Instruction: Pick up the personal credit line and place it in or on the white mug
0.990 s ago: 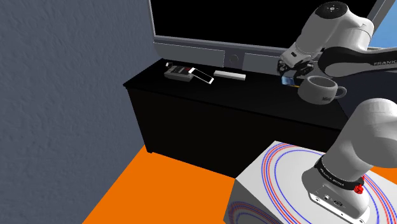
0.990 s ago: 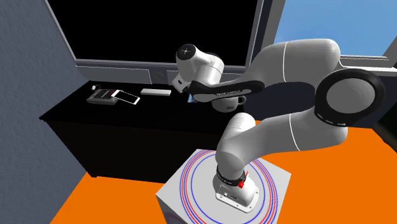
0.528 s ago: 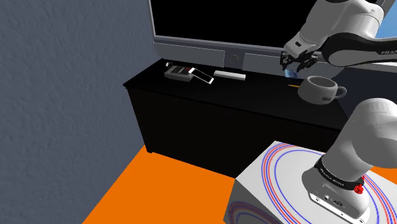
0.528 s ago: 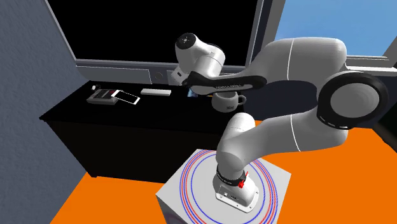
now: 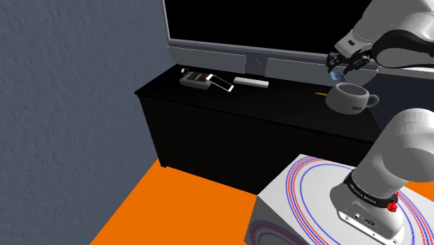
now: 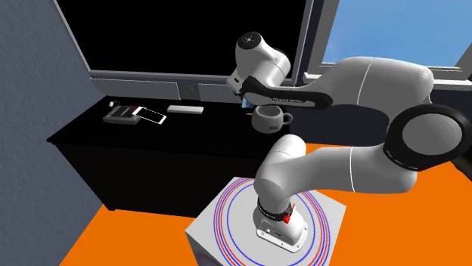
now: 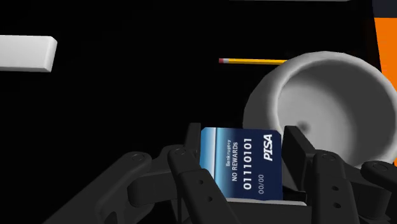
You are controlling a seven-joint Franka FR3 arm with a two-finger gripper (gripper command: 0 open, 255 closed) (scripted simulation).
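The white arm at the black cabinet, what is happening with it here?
The white arm has its black claw shut on a blue credit card and holds it in the air above the black cabinet, close to the rim of the white mug. The card is not yet in the mug. A pencil lies on the cabinet just beyond the mug.

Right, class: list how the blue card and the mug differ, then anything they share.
The card is flat, blue and printed; the mug is rounded, hollow and pale. The card is clasped in the pincer, off the surface; the mug stands upright on the black cabinet. Shared: both are near the yellow pencil.
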